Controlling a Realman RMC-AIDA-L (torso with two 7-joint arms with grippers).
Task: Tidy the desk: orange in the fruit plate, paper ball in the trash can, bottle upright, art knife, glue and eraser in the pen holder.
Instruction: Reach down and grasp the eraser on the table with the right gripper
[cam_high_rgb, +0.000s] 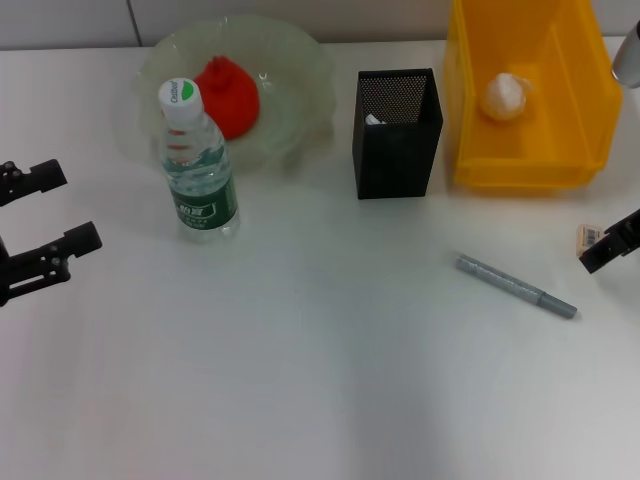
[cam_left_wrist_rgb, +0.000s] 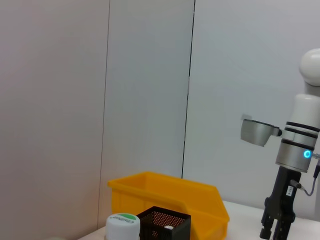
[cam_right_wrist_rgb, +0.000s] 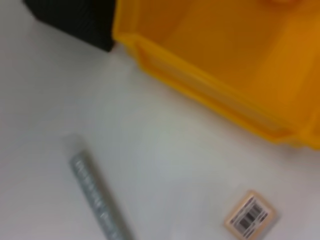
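Art knife (cam_high_rgb: 517, 287): flat on desk (cam_high_rgb: 300, 380), nearest. Eraser (cam_high_rgb: 591, 236): beside right gripper (cam_high_rgb: 612, 242), fingers part open. Left gripper (cam_high_rgb: 40, 222): at the desk's left edge, fingers spread, empty. Bottle (cam_high_rgb: 196, 165): upright. Pen holder (cam_high_rgb: 396, 133): centre. Orange (cam_high_rgb: 228, 96): in fruit plate (cam_high_rgb: 290, 60). Paper ball (cam_high_rgb: 505, 96): in yellow bin (cam_high_rgb: 480, 165).

Bottle (cam_high_rgb: 198, 170): green label with white characters, too small to read. White cap (cam_high_rgb: 180, 94) carries a green patch with lettering, not legible; same cap in the left wrist view, still unreadable. Eraser (cam_right_wrist_rgb: 249, 217): barcode on its face, digits unreadable. Grey art knife (cam_right_wrist_rgb: 98, 200): faint lettering along the body, blurred. No text readable anywhere.
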